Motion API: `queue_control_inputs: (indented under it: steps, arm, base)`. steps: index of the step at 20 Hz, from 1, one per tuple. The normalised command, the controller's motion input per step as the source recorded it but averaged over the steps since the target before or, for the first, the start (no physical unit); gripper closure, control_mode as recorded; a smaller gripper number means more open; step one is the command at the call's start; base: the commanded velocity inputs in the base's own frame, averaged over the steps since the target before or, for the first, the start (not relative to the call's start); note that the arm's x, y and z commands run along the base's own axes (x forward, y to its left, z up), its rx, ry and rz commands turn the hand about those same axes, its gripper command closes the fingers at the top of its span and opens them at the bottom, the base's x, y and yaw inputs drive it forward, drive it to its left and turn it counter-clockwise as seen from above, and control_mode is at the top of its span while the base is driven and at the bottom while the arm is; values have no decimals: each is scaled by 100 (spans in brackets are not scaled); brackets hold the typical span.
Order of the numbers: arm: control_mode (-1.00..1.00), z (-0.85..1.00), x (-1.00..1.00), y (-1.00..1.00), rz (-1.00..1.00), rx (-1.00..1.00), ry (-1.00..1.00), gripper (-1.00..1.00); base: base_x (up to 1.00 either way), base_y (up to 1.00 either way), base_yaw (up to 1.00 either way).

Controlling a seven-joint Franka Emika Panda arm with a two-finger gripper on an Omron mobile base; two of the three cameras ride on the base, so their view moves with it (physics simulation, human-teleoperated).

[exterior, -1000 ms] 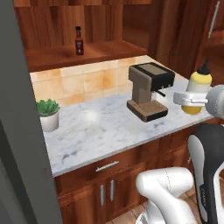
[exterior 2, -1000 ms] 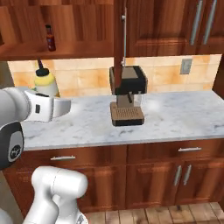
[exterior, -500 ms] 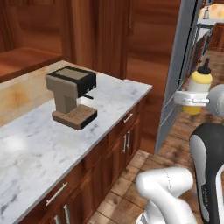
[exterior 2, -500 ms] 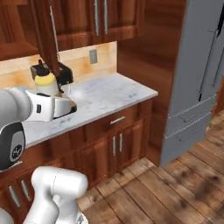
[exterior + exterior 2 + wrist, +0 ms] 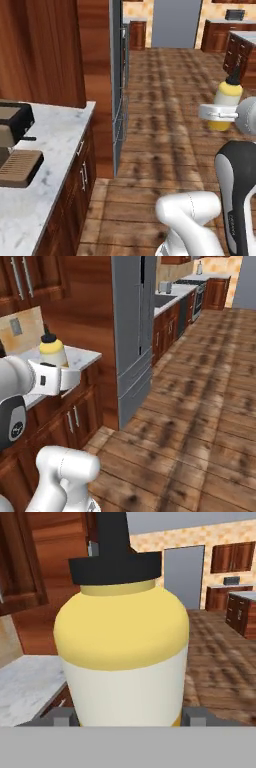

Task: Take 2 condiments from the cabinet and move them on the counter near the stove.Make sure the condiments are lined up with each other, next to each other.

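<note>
Base swung floorward, end effector point(image 5: 218, 113) level (gripping yellow bottle point(image 5: 226, 95))

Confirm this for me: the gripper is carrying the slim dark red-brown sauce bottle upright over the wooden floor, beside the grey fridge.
Wrong bottle. The gripper is shut on the yellow squeeze bottle with the dark pointed nozzle, as the hand view shows plainly. The rest holds: it is upright, over the wooden floor, beside the grey fridge.

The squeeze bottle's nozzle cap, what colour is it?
Black, above the squeeze bottle's yellow body; clearest in the hand view.
</note>
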Motion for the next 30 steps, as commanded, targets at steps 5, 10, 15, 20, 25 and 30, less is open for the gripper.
queue_control_inputs:
  steps: [5,10,15,20,25,30]
  arm:
    - [100,0,0,0,0,0,0,100]
    - [100,0,0,0,0,0,0,100]
    - [100,0,0,0,0,0,0,100]
    - [100,0,0,0,0,0,0,100]
    - [100,0,0,0,0,0,0,100]
    - [100,0,0,0,0,0,0,100]
  base:
    - [15,0,-56]
    - [60,0,-40]
    - [92,-7,-24]
    - [100,-48,-1]
    - [100,-70,3]
    - [100,-60,5]
